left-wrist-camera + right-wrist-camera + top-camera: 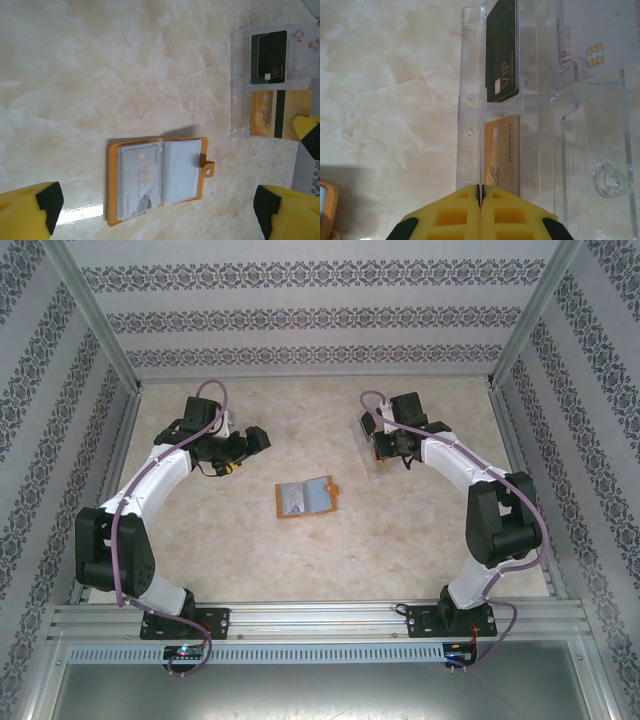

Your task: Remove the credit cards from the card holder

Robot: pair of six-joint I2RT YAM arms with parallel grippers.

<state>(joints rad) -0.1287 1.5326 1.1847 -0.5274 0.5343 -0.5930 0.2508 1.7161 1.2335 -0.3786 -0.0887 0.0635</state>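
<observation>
I see the card holder (155,177) lying open, pockets up, baring its white card (141,175). My left claw (157,202), beside it, is released to reach; my right claw (480,192), beyond it, is clenched on a gold card.

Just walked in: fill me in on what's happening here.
Two robot arms are working around an orange card holder, lying open mid-table with a white card in one pocket. A dark card and a gold card sit in the clear tray. The right end effector is shut above that tray; the left end effector is open, empty.
</observation>
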